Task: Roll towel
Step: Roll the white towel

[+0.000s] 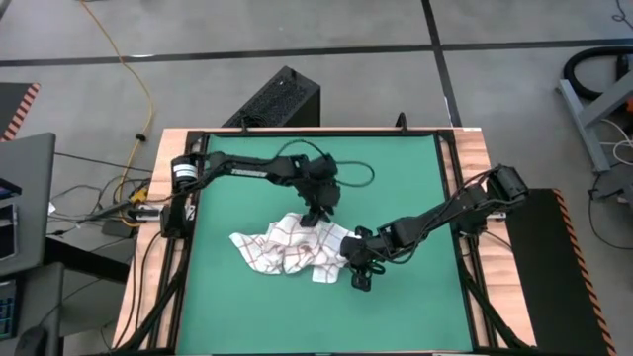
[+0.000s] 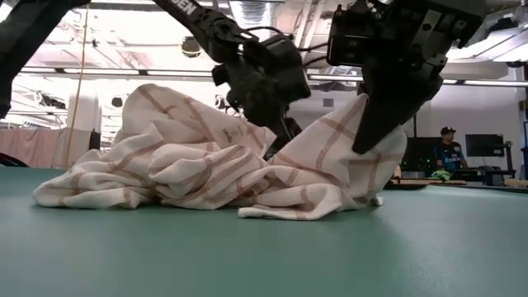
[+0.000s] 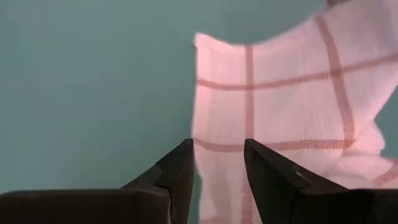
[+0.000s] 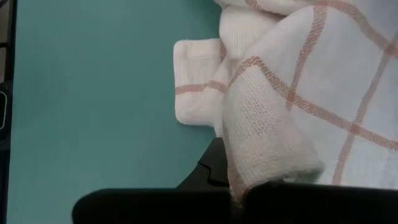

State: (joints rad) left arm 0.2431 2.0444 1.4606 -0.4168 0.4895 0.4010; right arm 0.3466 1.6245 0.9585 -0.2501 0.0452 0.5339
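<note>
The white towel with red check lines (image 1: 287, 249) lies crumpled in a heap on the middle of the green mat (image 1: 396, 168). My right gripper (image 1: 358, 261) is at the towel's right end and is shut on it; the cloth hides its fingertips in the right wrist view. My left gripper (image 1: 315, 214) points down at the towel's far edge. Its fingers (image 3: 180, 168) are a little apart, and flat cloth (image 3: 273, 106) shows between and beyond them. In the low view the towel (image 2: 190, 157) rises at its right end toward the right gripper (image 2: 381, 124). My left gripper stands over the towel's far edge (image 3: 217, 155); I cannot tell whether it touches the cloth. My right gripper holds a bunched fold at the towel's right end (image 4: 267, 143), which drapes over the fingers and hides them. It comes slanting down from the table's right. That end (image 2: 363, 140) is raised off the mat, and the rest lies slack.
The mat has free room in front of the heap and to its left and right. A small folded corner (image 4: 196, 81) lies flat on the mat by the right gripper. A black box (image 1: 282, 97) and cables lie beyond the far edge. A person (image 2: 446, 148) is far off in the room.
</note>
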